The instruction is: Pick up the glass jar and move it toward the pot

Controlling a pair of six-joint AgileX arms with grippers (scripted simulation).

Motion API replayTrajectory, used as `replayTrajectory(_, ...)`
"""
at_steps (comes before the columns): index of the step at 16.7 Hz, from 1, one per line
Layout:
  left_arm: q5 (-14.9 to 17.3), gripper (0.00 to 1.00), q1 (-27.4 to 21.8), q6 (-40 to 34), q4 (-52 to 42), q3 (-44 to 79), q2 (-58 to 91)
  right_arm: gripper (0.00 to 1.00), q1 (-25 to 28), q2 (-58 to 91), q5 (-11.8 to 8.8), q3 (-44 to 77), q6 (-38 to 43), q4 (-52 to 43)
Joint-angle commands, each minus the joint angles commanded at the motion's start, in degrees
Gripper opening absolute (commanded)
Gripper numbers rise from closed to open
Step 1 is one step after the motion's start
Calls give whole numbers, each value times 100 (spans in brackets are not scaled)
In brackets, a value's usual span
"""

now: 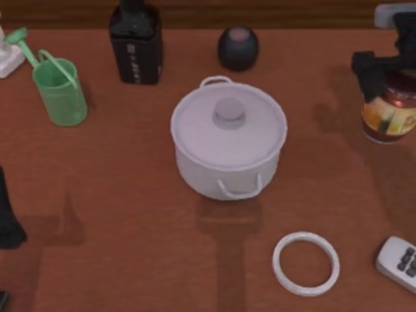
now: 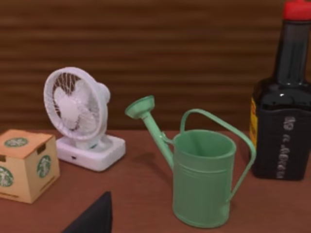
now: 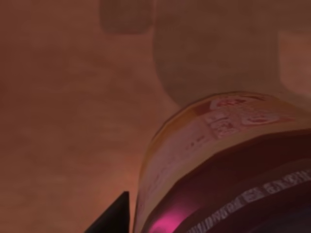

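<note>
Right gripper [image 1: 388,77] clamped — left arm [image 1: 9,218] parked.

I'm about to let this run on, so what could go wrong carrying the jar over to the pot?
1. The right end effector grips the glass jar only near its lid; the jar's body hangs below, so it might slip or tilt.
2. The pot is tall with loop handles; a low approach could knock the jar against its side.
3. The left arm is parked at the table's left edge, posing little collision risk.
</note>
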Motion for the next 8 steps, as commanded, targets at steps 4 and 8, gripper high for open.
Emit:
replayTrajectory(4, 0, 100, 0, 0, 0, 0, 0, 0, 693, -8, 227, -470, 1047, 431)
replayTrajectory(8, 0, 100, 0, 0, 0, 0, 0, 0, 898, -15, 293, -612, 1289, 559)
